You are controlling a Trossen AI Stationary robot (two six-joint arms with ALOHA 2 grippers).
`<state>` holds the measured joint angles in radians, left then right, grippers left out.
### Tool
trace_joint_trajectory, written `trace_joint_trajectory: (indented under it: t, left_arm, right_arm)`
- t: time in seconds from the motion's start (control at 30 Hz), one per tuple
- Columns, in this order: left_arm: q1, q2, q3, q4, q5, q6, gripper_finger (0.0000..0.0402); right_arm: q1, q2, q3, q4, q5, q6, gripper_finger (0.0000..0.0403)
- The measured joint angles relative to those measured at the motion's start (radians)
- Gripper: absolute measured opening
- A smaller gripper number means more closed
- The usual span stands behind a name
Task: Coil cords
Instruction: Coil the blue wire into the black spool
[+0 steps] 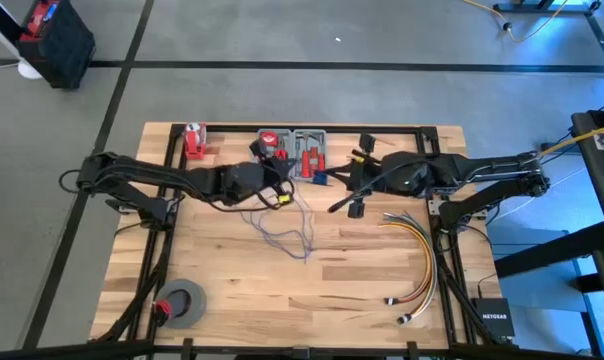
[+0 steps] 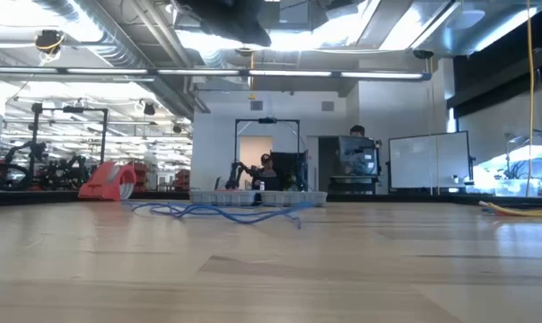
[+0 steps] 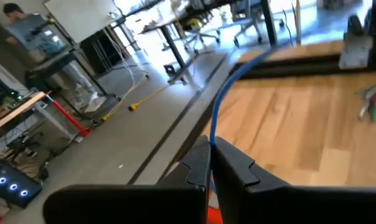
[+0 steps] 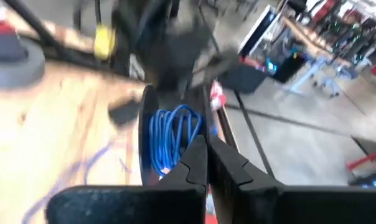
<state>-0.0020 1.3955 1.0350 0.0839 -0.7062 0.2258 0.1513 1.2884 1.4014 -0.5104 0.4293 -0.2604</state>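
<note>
Cords (image 1: 282, 232) are lying loose on the counter (image 1: 312, 300) approx. mid-way between both arms, blue-purple strands trailing from the grey tray (image 1: 300, 150) area toward the counter's centre. Low view is showing them as a flat blue tangle (image 2: 219, 211) in front of the tray. Left gripper (image 3: 210, 163) is hovering near the tray w/ fingers (image 3: 197, 168) pressed together, and a blue cord (image 3: 228, 102) is running up from between the tips, so it's pinching that cord. Right gripper (image 4: 206, 163) is sitting opp., just beside the tray's other side, fingers (image 4: 231, 168) also closed tight; a dark spool wound with blue cord held between them. Right wrist view is showing a coiled blue bundle (image 4: 172, 137) wound on the dark spool held at the fingertips, plus loose strands on the wood. Tape roll (image 1: 182, 303) is resting at the near left corner, well apart from the cords. Yellow/orange/red cables (image 1: 422, 260) are curving along the right side of the counter.
</note>
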Motion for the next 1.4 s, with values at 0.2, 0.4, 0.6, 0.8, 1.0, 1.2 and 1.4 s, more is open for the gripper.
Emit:
trace_joint_trajectory:
  t: [0.2, 0.4, 0.6, 0.8, 1.0, 1.2, 1.4]
  left_arm:
    - [0.005, -0.082, 0.000, -0.063, 0.023, -0.036, 0.0005]
    - [-0.017, -0.129, 0.001, -0.076, 0.160, -0.108, 0.0005]
    - [-0.042, -0.117, 0.002, -0.013, 0.215, -0.132, 0.0005]
    - [-0.057, -0.070, 0.003, 0.108, 0.224, -0.127, 0.0005]
    - [-0.058, 0.000, 0.004, 0.151, 0.238, -0.131, 0.0005]
    - [-0.057, 0.067, 0.004, 0.169, 0.237, -0.132, 0.0005]
    - [-0.048, 0.085, 0.007, 0.179, 0.220, -0.132, 0.0005]
  right_arm:
    - [0.000, 0.015, -0.032, -0.056, 0.062, 0.003, 0.0005]
    - [-0.016, 0.054, -0.069, -0.063, 0.235, -0.005, 0.0005]
    - [-0.061, 0.112, -0.097, -0.011, 0.286, -0.009, 0.0005]
    - [-0.089, 0.176, -0.103, 0.127, 0.279, -0.019, 0.0005]
    - [-0.087, 0.209, -0.104, 0.268, 0.259, -0.059, 0.0005]
    - [-0.087, 0.200, -0.104, 0.409, 0.192, -0.059, 0.0005]
    - [-0.085, 0.155, -0.082, 0.431, 0.124, -0.060, 0.0005]
